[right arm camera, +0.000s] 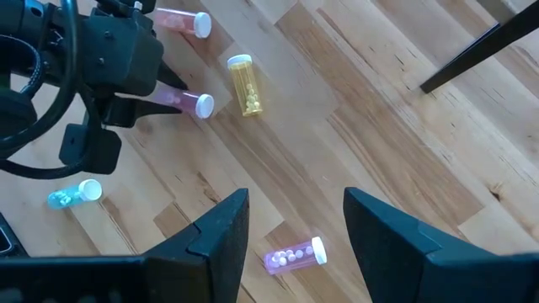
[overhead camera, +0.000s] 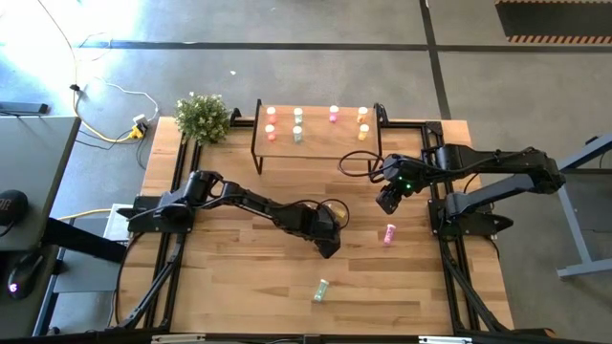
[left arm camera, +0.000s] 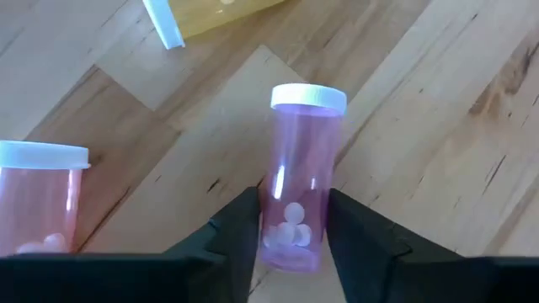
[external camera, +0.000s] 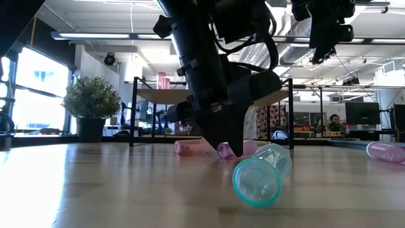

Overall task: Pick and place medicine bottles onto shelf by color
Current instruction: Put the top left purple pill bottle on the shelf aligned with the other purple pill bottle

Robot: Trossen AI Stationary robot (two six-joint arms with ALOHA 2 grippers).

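The left hand [left arm camera: 290, 240] is seen low over the worktop [overhead camera: 229, 277], just right of centre in the high view, its two fingers set either side of a pink bottle [left arm camera: 296, 177] that lies on its side with a white cap. In the left wrist view the fingers flank the lower half of the bottle and appear to be pinching it, though firm contact cannot be confirmed.

A salmon bottle [left arm camera: 38, 202] lies near it at the left edge of that view, and a yellow bottle [right arm camera: 244, 84] just beyond, in the upper middle of the right wrist view.

The right hand [right arm camera: 290, 227] is held above the worktop, right of centre in the high view, with its fingers spread and nothing between them. Another pink bottle [overhead camera: 389, 233] lies below it, and a mint-green bottle [overhead camera: 321, 290] lies alone towards the lower centre.

The shelf [overhead camera: 320, 143] stands at the upper centre, with several bottles already upright on its top in colour groups.

The grip is judged to be low on a smooth round body, so the bottle could slip or swing as it is lifted, and could be dropped before the shelf is reached. The neighbouring salmon bottle might be nudged and rolled away. At the shelf, the standing bottles could be toppled by a careless approach, or the pink bottle could be set in the wrong colour group.
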